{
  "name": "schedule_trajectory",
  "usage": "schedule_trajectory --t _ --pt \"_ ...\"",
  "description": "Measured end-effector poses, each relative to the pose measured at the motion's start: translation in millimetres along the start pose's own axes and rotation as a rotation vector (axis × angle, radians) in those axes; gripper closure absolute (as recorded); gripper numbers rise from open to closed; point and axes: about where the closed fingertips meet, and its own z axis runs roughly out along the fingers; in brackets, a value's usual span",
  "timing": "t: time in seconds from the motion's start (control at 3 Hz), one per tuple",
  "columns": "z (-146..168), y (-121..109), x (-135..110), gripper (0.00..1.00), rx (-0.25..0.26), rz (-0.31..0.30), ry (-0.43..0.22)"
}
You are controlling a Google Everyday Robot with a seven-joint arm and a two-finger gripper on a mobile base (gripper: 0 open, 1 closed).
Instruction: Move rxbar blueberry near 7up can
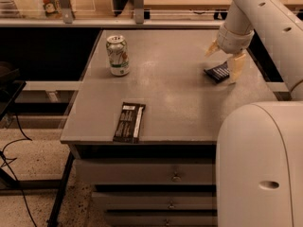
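Camera view: we see the claw (224, 59) spread open around the rxbar blueberry (217, 73), hiding one end of it; the 7up can (117, 55) stands well apart on the table (180, 108).

Right end of rxbar blueberry (216, 73) behind claw (220, 66) over it

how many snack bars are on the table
2. The rxbar blueberry lies at the right of the table, under the open gripper. A longer dark bar lies near the front edge. The arm may hide more.
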Motion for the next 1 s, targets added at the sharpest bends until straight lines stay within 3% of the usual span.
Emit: schedule_trajectory --t 0.67,1.0 --pt "-0.7 -0.4 1.9 0.46 -0.002 0.001 0.004" --pt "-3.7 -0.8 2.0 0.45 -0.002 0.001 0.004"
